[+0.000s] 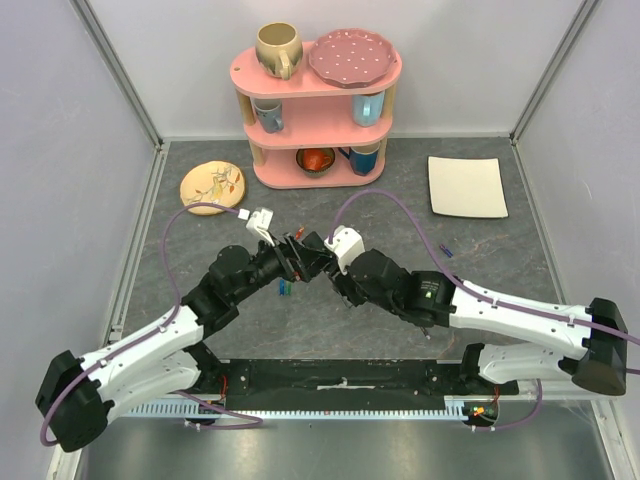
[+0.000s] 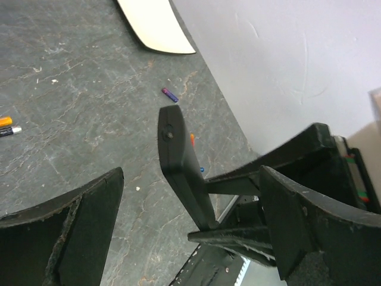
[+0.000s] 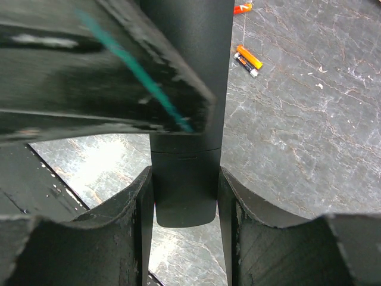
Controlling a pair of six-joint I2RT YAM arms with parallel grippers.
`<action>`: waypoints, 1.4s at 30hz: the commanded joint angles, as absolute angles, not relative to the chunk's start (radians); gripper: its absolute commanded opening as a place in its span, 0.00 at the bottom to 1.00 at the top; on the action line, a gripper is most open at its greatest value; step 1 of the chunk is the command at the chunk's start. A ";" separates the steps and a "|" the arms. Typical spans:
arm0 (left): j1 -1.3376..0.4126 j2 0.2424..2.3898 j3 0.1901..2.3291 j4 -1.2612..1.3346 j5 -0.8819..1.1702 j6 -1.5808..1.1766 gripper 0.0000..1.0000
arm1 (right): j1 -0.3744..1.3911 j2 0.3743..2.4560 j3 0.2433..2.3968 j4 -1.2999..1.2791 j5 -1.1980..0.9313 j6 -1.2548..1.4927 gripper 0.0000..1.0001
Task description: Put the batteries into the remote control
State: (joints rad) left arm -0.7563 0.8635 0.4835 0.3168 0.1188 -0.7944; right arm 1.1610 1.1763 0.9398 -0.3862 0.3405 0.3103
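My right gripper (image 3: 186, 179) is shut on the near end of the black remote control (image 3: 187, 107) and holds it above the table. In the left wrist view the remote (image 2: 178, 161) stands edge-on between my left gripper's (image 2: 190, 179) fingers, which are wide apart and not touching it. The two grippers meet at mid-table (image 1: 305, 252). Batteries lie loose on the table: an orange one (image 3: 249, 57) beside a grey-black one (image 3: 245, 65), a red one (image 3: 241, 8), a blue-purple one (image 2: 169, 94) and a blue one beside a green one (image 1: 285, 288).
A white square plate (image 1: 467, 186) lies at the back right. A pink shelf (image 1: 318, 110) with cups and a plate stands at the back centre. A round wooden plate (image 1: 212, 183) lies back left. Walls close in both sides.
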 commanded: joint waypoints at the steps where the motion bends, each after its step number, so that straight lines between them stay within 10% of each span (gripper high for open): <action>1: -0.781 0.897 0.506 0.360 0.014 -0.804 0.98 | 1.184 1.178 0.983 -0.313 0.397 0.342 0.39; 25: -0.845 0.971 0.468 0.454 -0.041 -0.870 0.49 | 1.212 1.167 0.962 -0.295 0.428 0.360 0.39; 32: -0.850 0.971 0.449 0.477 -0.043 -0.868 0.14 | 1.212 1.163 0.957 -0.293 0.425 0.365 0.41; 42: -0.848 0.925 0.436 0.463 -0.123 -0.848 0.02 | 1.212 1.115 0.971 -0.323 0.378 0.397 0.87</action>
State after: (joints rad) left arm -0.8528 0.9695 0.4366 0.4477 -0.0475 -0.8803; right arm 1.2072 1.1587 0.9394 -0.3332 0.3977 0.3756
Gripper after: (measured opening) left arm 0.197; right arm 0.825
